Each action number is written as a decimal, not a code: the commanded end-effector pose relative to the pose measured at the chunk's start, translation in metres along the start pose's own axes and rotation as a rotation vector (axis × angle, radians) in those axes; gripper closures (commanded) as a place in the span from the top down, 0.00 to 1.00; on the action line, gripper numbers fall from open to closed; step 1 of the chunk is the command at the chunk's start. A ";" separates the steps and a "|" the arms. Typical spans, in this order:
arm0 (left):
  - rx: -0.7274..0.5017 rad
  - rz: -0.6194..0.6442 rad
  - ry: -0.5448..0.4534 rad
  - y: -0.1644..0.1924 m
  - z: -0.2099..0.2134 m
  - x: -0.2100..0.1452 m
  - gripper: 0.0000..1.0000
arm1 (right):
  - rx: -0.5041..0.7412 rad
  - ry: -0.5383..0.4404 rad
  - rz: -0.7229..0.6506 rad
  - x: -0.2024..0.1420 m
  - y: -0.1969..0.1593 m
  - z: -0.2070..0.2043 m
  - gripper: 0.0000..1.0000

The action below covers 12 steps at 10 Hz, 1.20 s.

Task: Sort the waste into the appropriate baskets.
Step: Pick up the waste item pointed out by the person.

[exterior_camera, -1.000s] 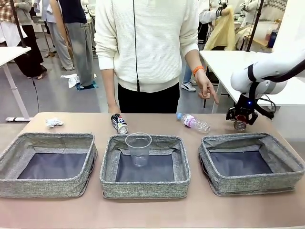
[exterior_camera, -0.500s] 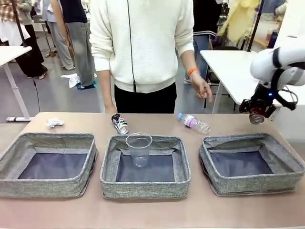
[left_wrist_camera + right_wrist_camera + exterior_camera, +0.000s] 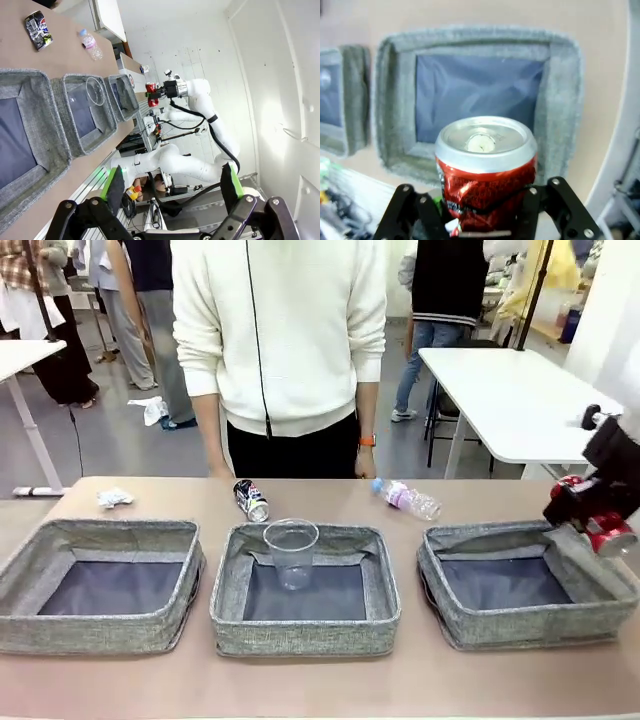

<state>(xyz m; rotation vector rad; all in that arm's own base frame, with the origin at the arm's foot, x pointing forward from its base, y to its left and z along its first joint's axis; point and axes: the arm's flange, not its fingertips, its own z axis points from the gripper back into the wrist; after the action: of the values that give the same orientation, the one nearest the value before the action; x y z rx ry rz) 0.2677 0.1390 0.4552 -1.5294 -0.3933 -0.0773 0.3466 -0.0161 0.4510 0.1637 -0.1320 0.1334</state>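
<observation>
Dents crease the crushed red can (image 3: 486,172) clamped in my right gripper (image 3: 483,202) over the right-hand basket (image 3: 563,100) at its outer rim, long axis along my fingers, silver end facing away from that basket.

The front camera sat at the table's (image 3: 320,685) near edge, facing the person (image 3: 280,340) across it. The left wrist camera, rolled sideways, looked along the table from its left end. The right wrist camera hung close above the right basket (image 3: 560,100), which all three shared.
</observation>
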 end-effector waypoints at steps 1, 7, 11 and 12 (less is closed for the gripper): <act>-0.008 0.014 0.007 -0.005 0.000 -0.001 1.00 | -0.017 0.023 -0.013 0.025 -0.004 0.005 0.01; -0.008 0.014 0.007 -0.005 0.000 -0.001 1.00 | 0.066 -0.029 0.075 0.021 0.134 0.086 0.01; -0.008 0.014 0.007 -0.005 0.000 -0.001 1.00 | -0.043 0.207 0.282 0.036 0.319 0.150 0.01; -0.008 0.014 0.007 -0.005 0.000 -0.001 1.00 | -0.084 0.251 0.289 0.048 0.359 0.156 0.01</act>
<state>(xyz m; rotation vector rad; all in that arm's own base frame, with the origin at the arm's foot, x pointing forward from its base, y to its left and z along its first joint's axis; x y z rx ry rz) 0.2680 0.1386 0.4549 -1.5299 -0.3908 -0.0775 0.2905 0.2931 0.6477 0.1250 0.0326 0.4559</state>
